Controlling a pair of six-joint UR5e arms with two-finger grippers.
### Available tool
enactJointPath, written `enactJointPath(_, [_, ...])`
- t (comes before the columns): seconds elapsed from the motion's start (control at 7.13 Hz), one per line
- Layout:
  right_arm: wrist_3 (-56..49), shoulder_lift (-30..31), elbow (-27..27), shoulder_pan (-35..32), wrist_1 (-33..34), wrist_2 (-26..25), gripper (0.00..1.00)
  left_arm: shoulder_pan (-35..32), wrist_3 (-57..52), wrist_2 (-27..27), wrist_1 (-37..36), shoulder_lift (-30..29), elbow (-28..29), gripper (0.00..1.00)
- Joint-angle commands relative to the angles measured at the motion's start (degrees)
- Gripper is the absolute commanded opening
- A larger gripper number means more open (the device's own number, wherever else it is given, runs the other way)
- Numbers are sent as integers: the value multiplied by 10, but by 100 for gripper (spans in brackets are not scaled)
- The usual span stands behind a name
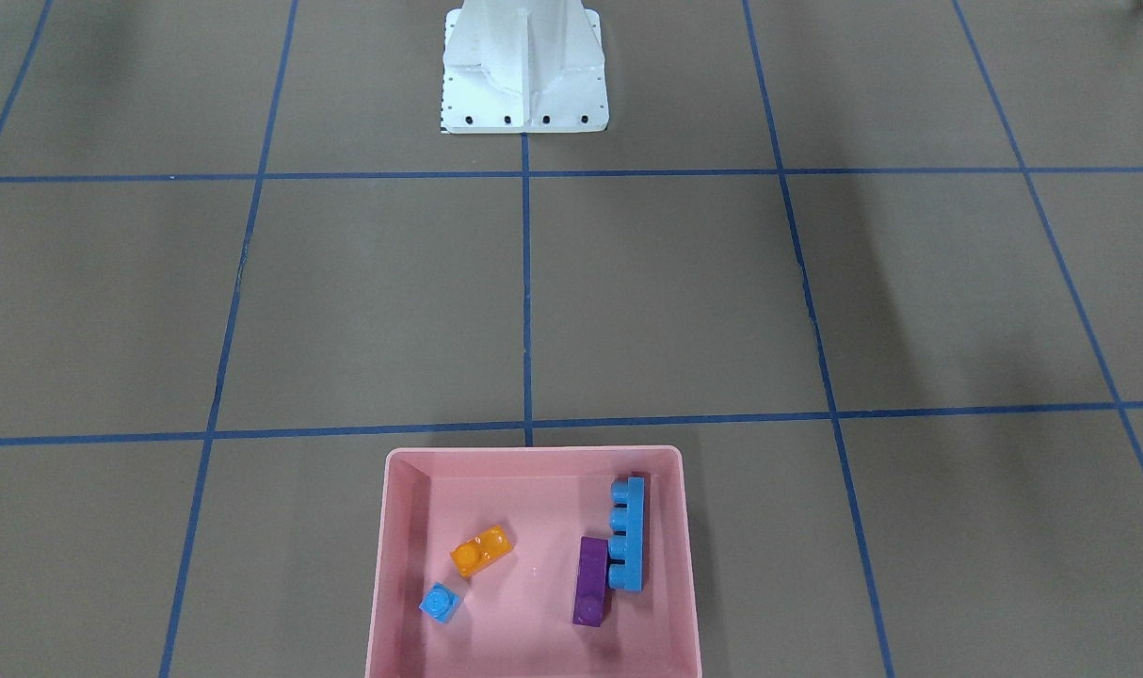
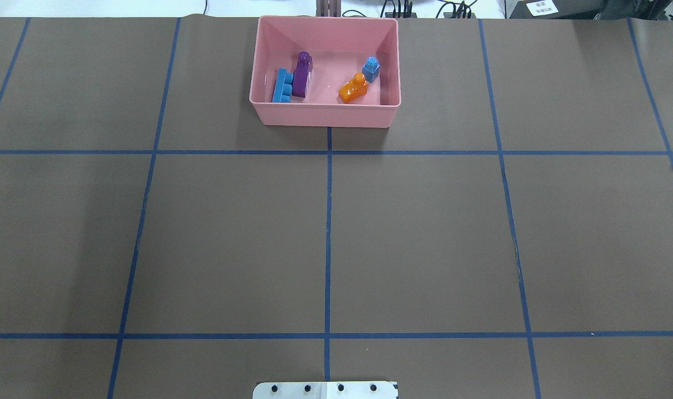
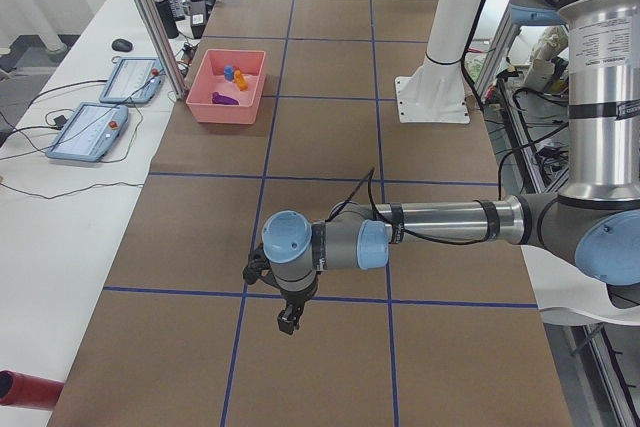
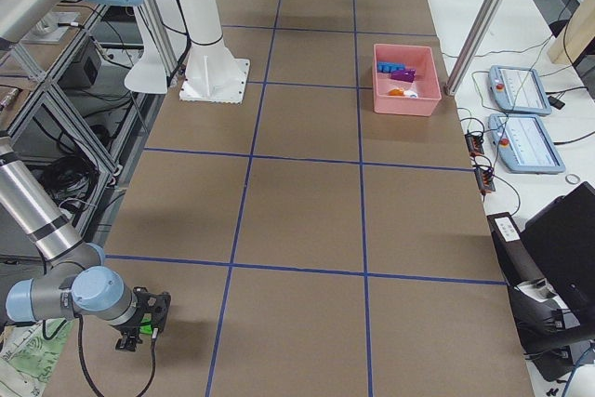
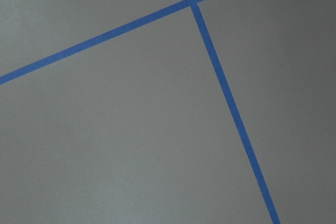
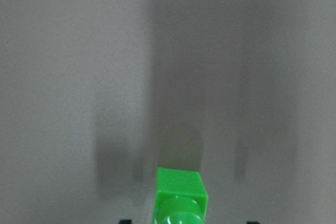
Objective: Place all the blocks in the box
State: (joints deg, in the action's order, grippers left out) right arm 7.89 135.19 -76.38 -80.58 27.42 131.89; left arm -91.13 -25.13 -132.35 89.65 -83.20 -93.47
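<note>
Box point(image 2: 325, 117) sat at the far edge of the desk point(image 2: 425, 233) from the robot, on the centre tape line. Four bricks lay inside. Purple brick point(image 2: 302, 77) and long blue brick point(image 2: 281, 88) were pressed side by side toward the wall on the robot's left, the blue one on its side. Orange brick point(image 2: 353, 90) and tiny blue cube point(image 2: 371, 70) sat just beside each other toward the right.

Green brick point(image 6: 178, 190) was outside the box and well apart from it, at the desk's end on the robot's right, under the right arm.

Right fingers point(image 6: 124, 222): I saw only dark tips at the wrist view's lower edge. They stood spread wide, one either side of the green brick, with a gap to it on both sides.

Left fingers point(image 3: 287, 325) pointed down over the desk near a tape crossing. They were wide open.
</note>
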Motion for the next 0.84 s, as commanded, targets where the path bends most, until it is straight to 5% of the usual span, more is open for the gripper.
enactJointPath(0.0, [0, 0, 0, 0, 1, 5, 62, 0, 0, 1, -1, 1, -1, 100])
enactJointPath(0.14, [-6, -3, 0, 0, 1, 5, 21, 0, 0, 0, -1, 1, -1, 100])
enactJointPath(0.28, [-9, -3, 0, 0, 0, 4, 0, 0, 0, 0, 0, 1, -1, 100])
enactJointPath(0.7, [-31, -3, -9, -1, -2, -5, 0, 0, 0, 0, 0, 5, 0, 100])
